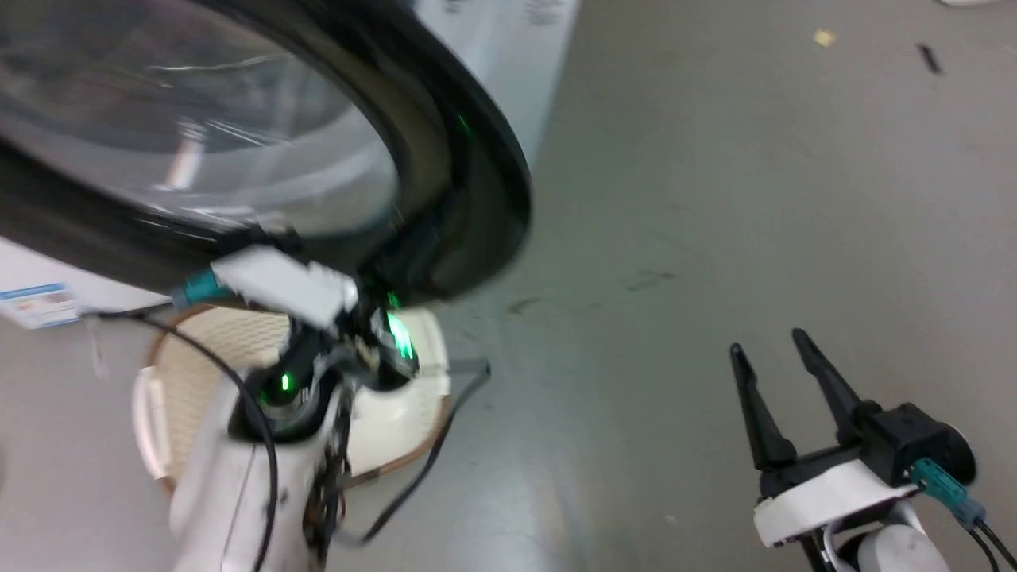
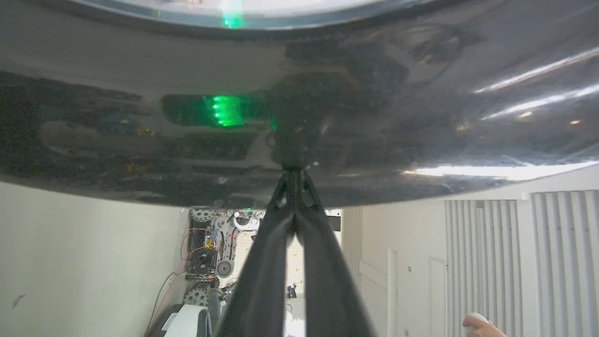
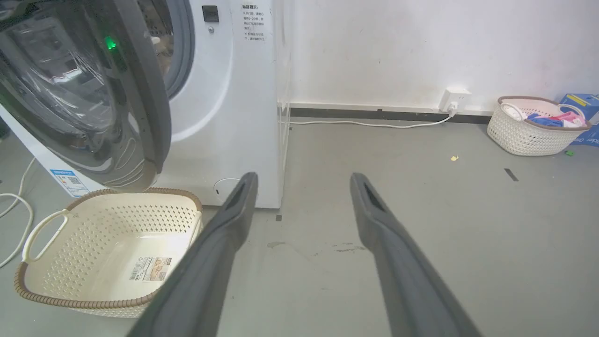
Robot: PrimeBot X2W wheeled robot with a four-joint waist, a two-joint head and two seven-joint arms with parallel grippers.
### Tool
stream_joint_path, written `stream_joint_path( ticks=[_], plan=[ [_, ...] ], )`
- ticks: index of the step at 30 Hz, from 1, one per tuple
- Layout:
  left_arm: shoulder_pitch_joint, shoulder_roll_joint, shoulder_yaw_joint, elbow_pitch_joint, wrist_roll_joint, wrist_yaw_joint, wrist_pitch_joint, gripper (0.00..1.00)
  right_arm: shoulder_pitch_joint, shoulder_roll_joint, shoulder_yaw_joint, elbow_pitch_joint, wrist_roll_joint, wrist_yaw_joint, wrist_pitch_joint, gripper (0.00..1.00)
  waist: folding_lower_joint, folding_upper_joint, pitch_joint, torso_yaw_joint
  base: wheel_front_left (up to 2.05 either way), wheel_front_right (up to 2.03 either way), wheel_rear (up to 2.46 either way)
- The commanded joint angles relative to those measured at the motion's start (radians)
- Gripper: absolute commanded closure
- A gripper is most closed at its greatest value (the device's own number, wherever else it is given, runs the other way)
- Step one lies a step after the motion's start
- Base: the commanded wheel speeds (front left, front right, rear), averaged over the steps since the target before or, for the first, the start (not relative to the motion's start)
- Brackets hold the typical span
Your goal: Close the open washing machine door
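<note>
Your left gripper (image 2: pixel 292 177), fingers pressed together, sits against the door (image 1: pixel 469 159) rim; push steadily toward the washing machine (image 3: pixel 234 117) without sliding off.

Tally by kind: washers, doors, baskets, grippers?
washing machine: 1
washing machine door: 1
baskets: 2 (empty cream basket, basket with clothes)
grippers: 2 (left gripper, right gripper)
Total: 6

All views share the door (image 1: pixel 469 159): head above; left wrist close; right wrist farther.
</note>
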Motion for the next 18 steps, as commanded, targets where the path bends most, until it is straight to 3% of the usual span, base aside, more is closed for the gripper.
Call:
stream_joint_path(
  ticks=[1,3,7,14,15,16,18],
  plan=[
    [-0.052,0.000,0.004,0.041,0.008,-0.012,-0.035,1.00,-0.024,0.004,0.010,0.001,0.017,0.001,-0.004,0.00,-0.0001,-0.0001,0.043,-0.065,0.00,0.00,0.00],
    [-0.149,0.000,0.007,0.152,0.017,-0.037,-0.119,1.00,-0.027,0.005,0.030,0.003,0.044,0.001,-0.004,0.00,-0.0001,-0.0001,0.043,-0.090,0.00,0.00,0.00],
    [-0.188,0.000,-0.004,0.238,0.011,-0.073,-0.155,1.00,-0.021,0.005,0.035,0.000,0.055,0.001,-0.004,0.00,-0.0001,-0.0001,0.027,-0.083,0.00,0.00,0.00],
    [-0.097,0.000,-0.035,0.222,0.019,-0.127,-0.155,1.00,0.000,0.005,0.027,-0.019,0.035,0.001,-0.004,0.00,-0.0001,-0.0001,-0.043,0.004,0.00,0.00,0.00],
    [-0.067,0.002,-0.038,0.192,0.024,-0.130,-0.154,0.67,0.005,0.005,0.024,-0.022,0.031,0.001,-0.004,0.00,-0.0001,-0.0001,-0.056,0.021,0.00,0.00,0.00],
    [0.037,0.020,-0.057,0.054,0.087,-0.132,-0.170,0.00,0.025,0.005,0.003,-0.031,0.018,0.001,-0.004,0.00,-0.0001,-0.0001,-0.100,0.089,0.00,0.00,0.00],
    [0.119,0.052,-0.066,-0.041,0.160,-0.133,-0.209,0.00,0.038,0.005,0.002,-0.034,0.009,0.001,-0.004,0.00,-0.0001,-0.0001,-0.125,0.127,0.00,0.00,0.00]
  ],
)
